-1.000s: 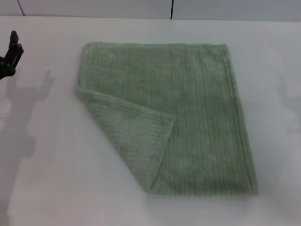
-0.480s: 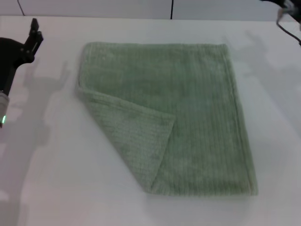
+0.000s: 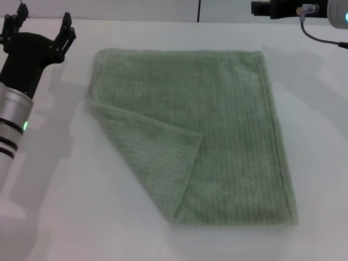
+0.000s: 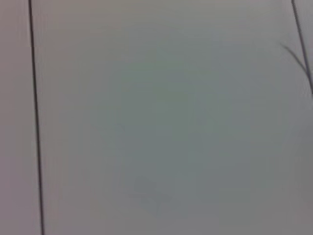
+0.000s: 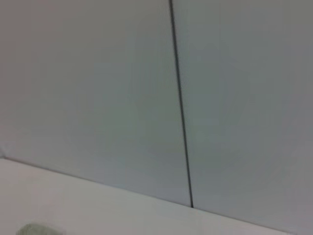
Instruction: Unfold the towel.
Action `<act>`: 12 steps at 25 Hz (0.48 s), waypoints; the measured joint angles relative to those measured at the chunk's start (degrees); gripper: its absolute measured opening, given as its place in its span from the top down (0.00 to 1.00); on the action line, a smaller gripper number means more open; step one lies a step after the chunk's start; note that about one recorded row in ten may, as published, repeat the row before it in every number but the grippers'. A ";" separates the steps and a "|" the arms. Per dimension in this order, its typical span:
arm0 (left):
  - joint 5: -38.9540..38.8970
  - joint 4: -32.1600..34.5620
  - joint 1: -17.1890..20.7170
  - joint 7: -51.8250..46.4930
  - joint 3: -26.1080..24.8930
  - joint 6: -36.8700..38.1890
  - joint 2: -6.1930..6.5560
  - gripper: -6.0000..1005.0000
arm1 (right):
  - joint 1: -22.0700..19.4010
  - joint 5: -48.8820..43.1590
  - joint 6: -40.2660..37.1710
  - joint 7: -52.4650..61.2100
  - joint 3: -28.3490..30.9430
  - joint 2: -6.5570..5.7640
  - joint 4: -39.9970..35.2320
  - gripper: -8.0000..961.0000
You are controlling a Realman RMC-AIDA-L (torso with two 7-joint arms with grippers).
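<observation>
A: Quick status. The towel (image 3: 198, 130) lies flat mid-table (image 3: 54, 217), sage green, with its near-left corner folded over onto the top. The folded flap (image 3: 157, 163) is a triangle, and its tip sits near the cloth's middle.

B: Where are your grippers?

A: The left gripper (image 3: 42, 26) is up at the far-left of the table, beside the towel's far-left corner and not touching it, with its fingers spread apart and holding nothing. The right gripper (image 3: 266, 8) is just at the far edge of the head view, past the towel's far-right corner. Can't tell if its fingers are apart or closed. Neither wrist view shows the grippers; the right wrist view catches only a sliver of the towel.

B: So which step are you on?

A: Approach, I'd say. Nothing's gripped yet, and the flap isn't undone.

B: How do you do it well?

A: You go for the flap's tip, not the fold crease. Bring the left gripper down over that tip and pinch only the top layer. Grab both layers and you'd drag the whole towel. Then lift a little and pull toward the near-left, back along the fold's diagonal, and lay it flat. The terry will likely cling to itself, so peel low and slow. If the towel slides, pin the far-right area with the right gripper.
</observation>
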 joint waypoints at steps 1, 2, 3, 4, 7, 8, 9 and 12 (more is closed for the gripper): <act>0.00 0.00 0.00 0.00 0.00 0.00 0.00 0.14 | 0.70 0.07 0.44 -0.03 0.36 -0.07 -0.86 0.34; -0.05 -1.97 0.31 0.08 0.38 -1.10 0.01 0.14 | 1.28 0.16 0.90 -0.03 0.58 -0.13 -1.72 0.34; 0.04 -4.22 0.72 0.40 1.04 -2.70 0.10 0.14 | 2.39 0.23 1.95 -0.05 0.97 -0.34 -3.42 0.34; 0.09 -5.31 0.93 0.57 1.28 -3.79 0.19 0.14 | 3.36 0.27 2.91 -0.13 1.23 -0.50 -4.90 0.35; 0.23 -7.30 1.30 0.84 1.63 -5.92 0.35 0.14 | 6.43 0.04 5.35 -0.57 1.46 -0.90 -9.94 0.43; 0.91 -17.31 2.80 3.37 1.73 -19.00 0.94 0.14 | 7.18 -0.09 5.63 -0.71 1.45 -0.96 -11.39 0.47; 1.22 -21.01 3.37 4.68 1.55 -24.14 1.01 0.14 | 7.75 -0.15 5.67 -0.92 1.46 -0.99 -12.53 0.51; 3.08 -33.61 5.24 9.57 0.05 -44.29 1.11 0.14 | 8.33 -0.20 5.49 -1.35 2.13 -1.06 -13.96 0.64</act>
